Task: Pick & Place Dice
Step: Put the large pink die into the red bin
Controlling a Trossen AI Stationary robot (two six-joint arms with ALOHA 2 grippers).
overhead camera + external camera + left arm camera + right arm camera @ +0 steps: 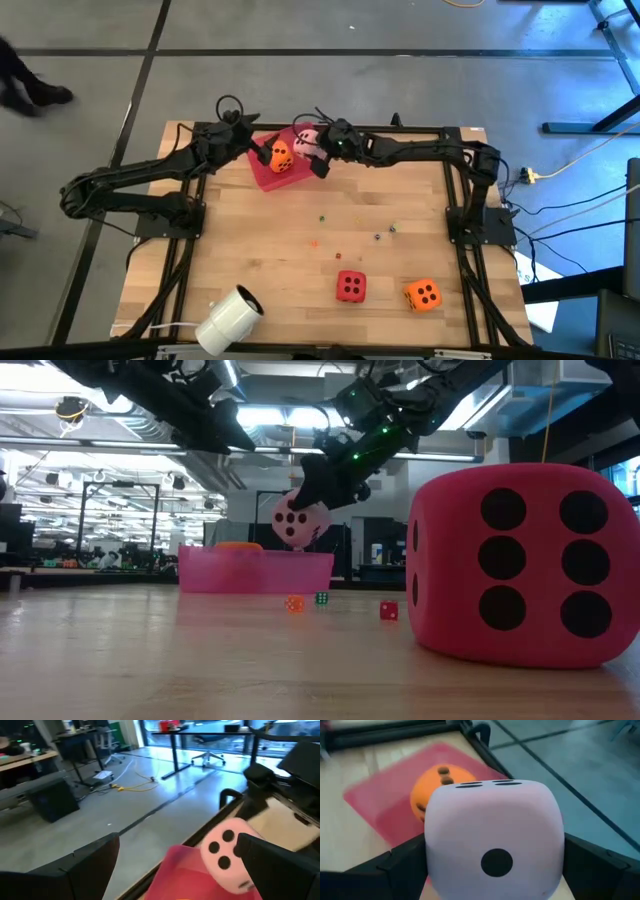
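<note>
a: where is the pink die?
b: it sits between the fingers of the right claw, which is spread wide and closed on the cube's two sides. in the low view the die hangs clear above the back rim of the red tray, off the bench.

a: and the left claw?
b: it hovers over the tray's far left edge, fingers fully apart and holding nothing. its wrist view shows the pink die just beyond one finger, not touching it.

a: the other dice?
b: one orange die lies in the tray, directly below and beside the held pink one. the red die and the second orange die rest near each other on the bench's near side, well apart from both claws.

a: anything else on the bench?
b: a few small coloured dice scattered mid-bench, and a white cylinder at the near left corner.
</note>
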